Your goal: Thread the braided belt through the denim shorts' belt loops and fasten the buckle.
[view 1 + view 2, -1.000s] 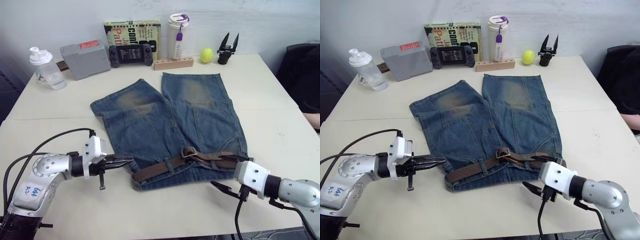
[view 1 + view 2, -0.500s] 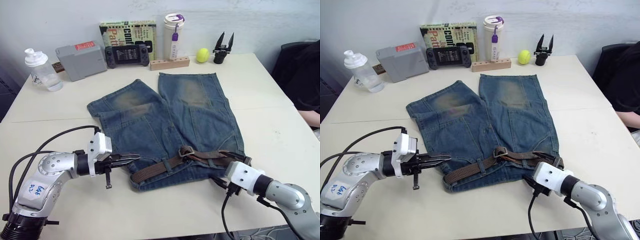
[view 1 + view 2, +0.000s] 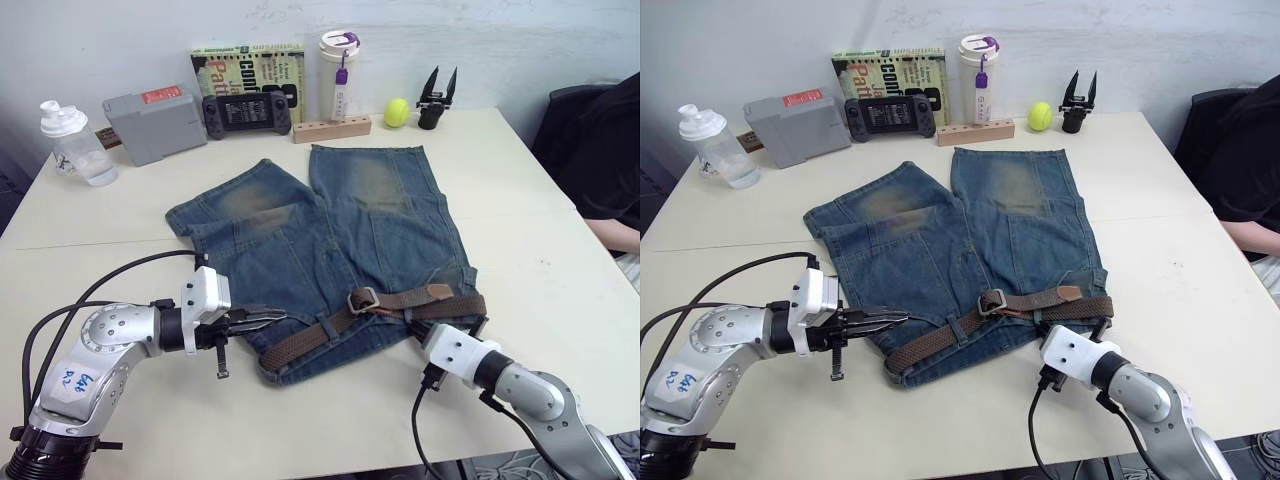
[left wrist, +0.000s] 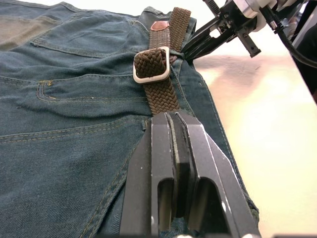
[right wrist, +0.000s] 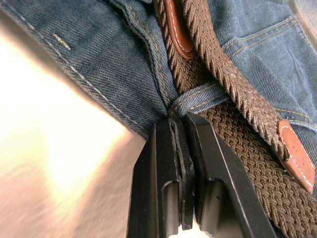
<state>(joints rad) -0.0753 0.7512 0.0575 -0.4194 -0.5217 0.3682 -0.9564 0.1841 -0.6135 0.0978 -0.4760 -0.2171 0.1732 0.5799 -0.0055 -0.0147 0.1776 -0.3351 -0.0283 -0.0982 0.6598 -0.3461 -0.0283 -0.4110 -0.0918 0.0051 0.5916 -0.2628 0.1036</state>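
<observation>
- The denim shorts [image 3: 330,255] lie flat on the pale worktop [image 3: 520,200], waistband at the near edge and both legs reaching toward the far side, each leg carrying a faded brownish patch.
- The braided belt [image 3: 330,332] is a narrow brown woven strap that runs along the waistband from the near left corner to the right hip.
- Its lighter leather tip [image 3: 438,291] lies on the right part of the waistband, just above the strap's lower run.
- The buckle [image 3: 362,299], a small silver rectangular frame, sits near the middle of the waistband with the woven strap passing through it.
- One of the belt loops [image 5: 198,98], a narrow blue denim strip, crosses over the strap at the right hip.
- The left gripper [image 3: 262,318] hovers at the shorts' near left corner, its jaws pressed together and pointing along the strap toward the buckle; whether it touches cloth cannot be told.
- The right gripper [image 3: 1092,328] sits at the near right edge of the waistband, jaws pressed together with their tips right at that loop; I cannot tell if any denim is caught between them.
</observation>
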